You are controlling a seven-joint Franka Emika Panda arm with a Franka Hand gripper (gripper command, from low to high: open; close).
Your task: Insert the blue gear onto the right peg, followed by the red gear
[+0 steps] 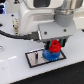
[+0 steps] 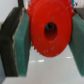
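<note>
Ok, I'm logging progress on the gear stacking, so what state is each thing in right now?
gripper: shut on the red gear, pads on its two sides.
red gear: held, above the blue gear.
blue gear: on the plate, under the red gear.
right peg: hidden by the gears, cannot tell.
plate: flat on the white table.

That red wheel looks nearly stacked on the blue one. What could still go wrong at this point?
Two things, I think. The gripper holds the red gear only by its smooth round hub between two green pads, so it could slip or tilt. And the peg is hidden under the blue gear on the plate; if the red gear's hole is slightly off-centre, it may jam rather than slide down.
</note>
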